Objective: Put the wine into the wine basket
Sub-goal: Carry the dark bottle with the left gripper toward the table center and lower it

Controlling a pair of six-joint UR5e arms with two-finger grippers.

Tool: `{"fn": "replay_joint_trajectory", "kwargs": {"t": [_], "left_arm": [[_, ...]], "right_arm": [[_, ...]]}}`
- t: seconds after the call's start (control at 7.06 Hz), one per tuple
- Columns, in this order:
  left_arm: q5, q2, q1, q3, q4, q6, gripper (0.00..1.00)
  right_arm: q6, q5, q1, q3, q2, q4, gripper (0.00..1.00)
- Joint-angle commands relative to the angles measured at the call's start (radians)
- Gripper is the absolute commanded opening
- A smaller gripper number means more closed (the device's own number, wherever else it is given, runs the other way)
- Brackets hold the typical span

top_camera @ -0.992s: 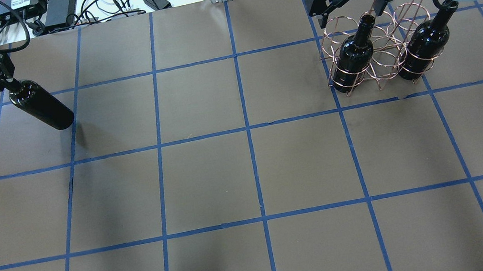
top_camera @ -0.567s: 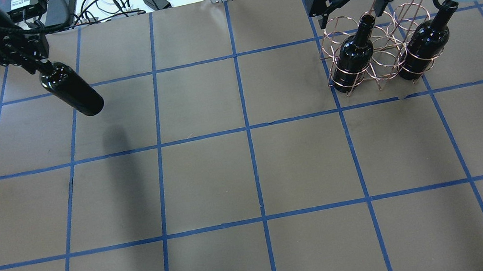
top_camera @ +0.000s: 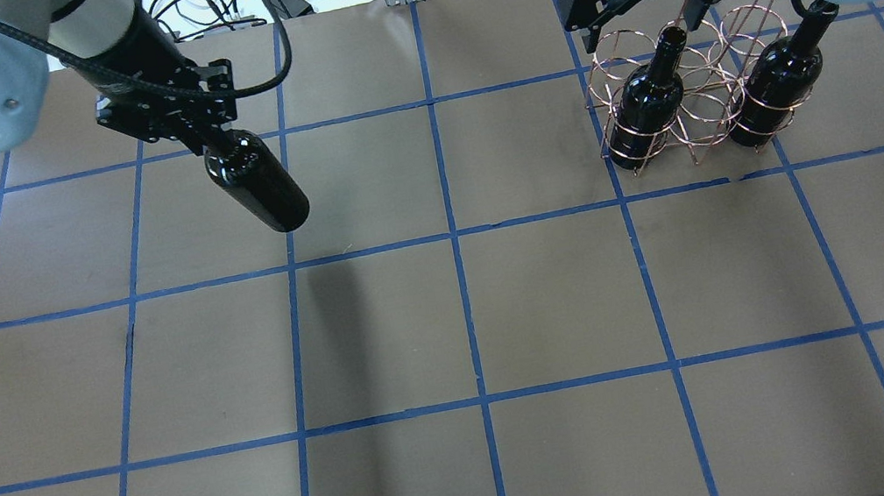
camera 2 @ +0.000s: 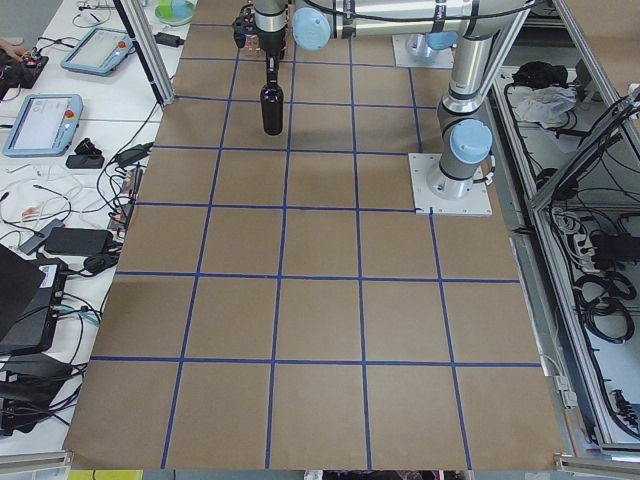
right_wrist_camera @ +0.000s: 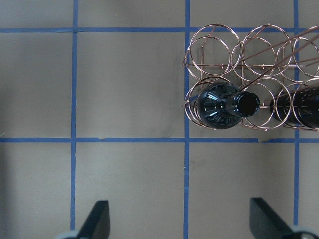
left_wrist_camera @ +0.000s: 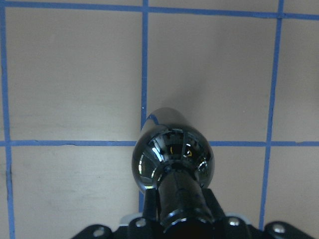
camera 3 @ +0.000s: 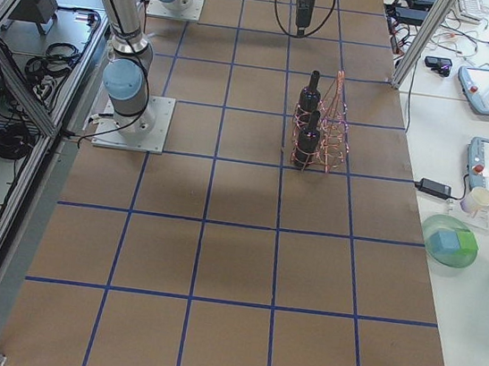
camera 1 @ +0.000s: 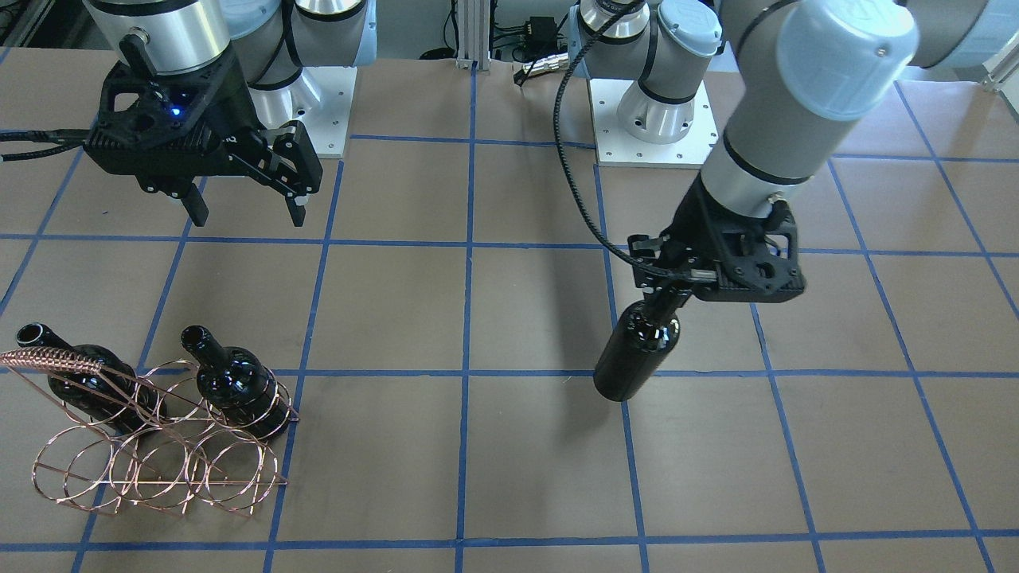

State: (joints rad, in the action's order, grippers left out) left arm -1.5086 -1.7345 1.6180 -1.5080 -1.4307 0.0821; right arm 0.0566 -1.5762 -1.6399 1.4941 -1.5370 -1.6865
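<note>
My left gripper (top_camera: 213, 135) pinches the neck of the wine bottle (top_camera: 260, 190), which hangs tilted above the table (top_camera: 454, 326), well to the left of the wine basket (camera 1: 52, 360). Since a second ago it has swung closer to the basket, crossing a blue tape line (top_camera: 134, 208). Two other bottles (top_camera: 650, 104) stand in the end rings of the basket's row nearer the robot, unmoved. Above the basket my right gripper (camera 1: 248, 216) still hovers, fingers spread wide.

The wine basket (camera 3: 327, 145) holds two dark bottles (camera 3: 307, 143); toward nine o'clock, another wine (camera 3: 303, 12) hangs above the tabletop (camera 3: 216, 261).
</note>
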Motion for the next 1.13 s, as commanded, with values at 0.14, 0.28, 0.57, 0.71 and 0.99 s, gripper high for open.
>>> {"fn": "replay_joint_trajectory", "kwargs": {"t": [0.14,0.28,0.57,0.71,0.99], "left_arm": [[0.001,0.024,0.192,-0.073,0.006,0.11,0.0],[0.005,0.02,0.218,-0.089,0.006,0.113,0.0],[0.007,0.018,0.25,-0.106,0.006,0.107,0.0],[0.019,0.01,0.26,-0.106,0.006,0.107,0.0],[0.039,-0.002,0.267,-0.106,0.015,0.107,0.0]], "right_arm": [[-0.003,0.001,0.002,0.0,0.002,0.008,1.0],[-0.003,-0.002,0.002,0.0,0.002,0.013,1.0],[-0.012,-0.002,0.002,0.0,0.001,0.011,1.0],[-0.012,-0.002,0.002,0.0,0.0,0.011,1.0],[-0.012,-0.001,0.002,0.0,0.002,0.013,1.0]]}}
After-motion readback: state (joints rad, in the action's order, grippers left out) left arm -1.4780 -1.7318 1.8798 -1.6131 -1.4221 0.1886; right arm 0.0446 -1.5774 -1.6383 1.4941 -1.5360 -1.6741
